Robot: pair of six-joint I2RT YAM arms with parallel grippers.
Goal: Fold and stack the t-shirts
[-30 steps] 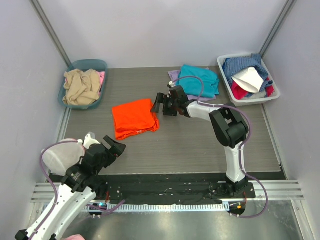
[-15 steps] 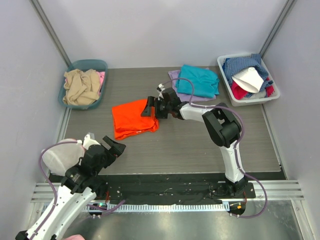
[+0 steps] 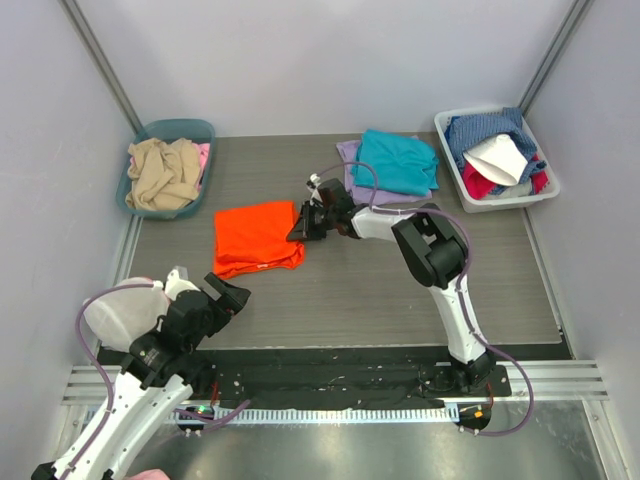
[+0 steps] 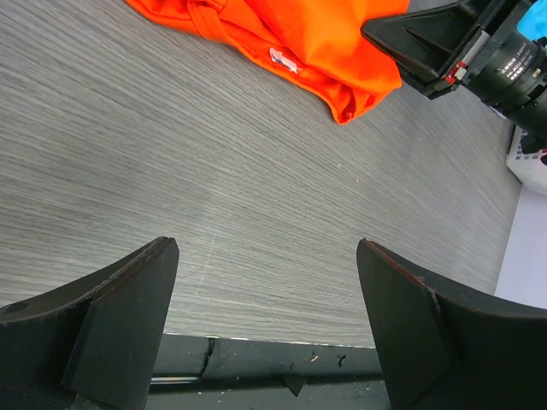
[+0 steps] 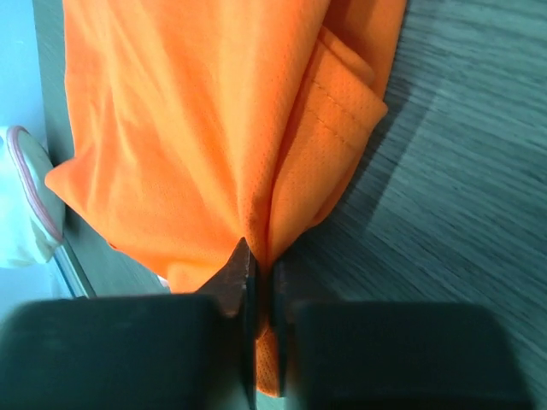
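Observation:
A bright orange t-shirt (image 3: 255,237) lies folded left of the table's middle; it also shows in the left wrist view (image 4: 291,38) and fills the right wrist view (image 5: 205,128). My right gripper (image 3: 300,225) is shut on the shirt's right edge, a fold of orange cloth pinched between its fingers (image 5: 261,282). A teal t-shirt (image 3: 398,160) lies folded on a lavender one (image 3: 350,155) at the back right. My left gripper (image 3: 232,290) stands open near the front left, nothing between its fingers (image 4: 265,316).
A teal bin (image 3: 200,128) with tan and pink cloth stands at the back left. A white bin (image 3: 452,170) with blue, white and red clothes stands at the back right. Grey walls close in both sides.
My right gripper has moved left onto the orange shirt's right edge and shut on it. The shirt has slid a little to the left. The left arm has not moved.

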